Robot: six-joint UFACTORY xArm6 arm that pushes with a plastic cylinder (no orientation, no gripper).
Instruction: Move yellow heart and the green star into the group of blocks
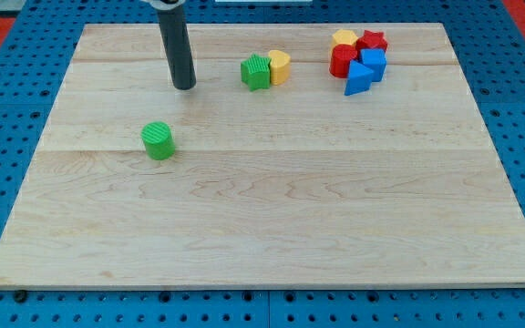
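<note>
The yellow heart (280,66) and the green star (256,72) sit touching side by side near the view's top centre, the star on the left. My tip (184,87) rests on the board to the left of the green star, with a gap between them. The group of blocks lies at the view's top right: a yellow block (344,38), a red star (372,42), a red block (341,62), a blue cube (373,63) and a blue triangular block (356,80), packed close together.
A green cylinder (159,140) stands alone at the view's left, below my tip. The wooden board (272,219) lies on a blue perforated table; its top edge runs just above the group.
</note>
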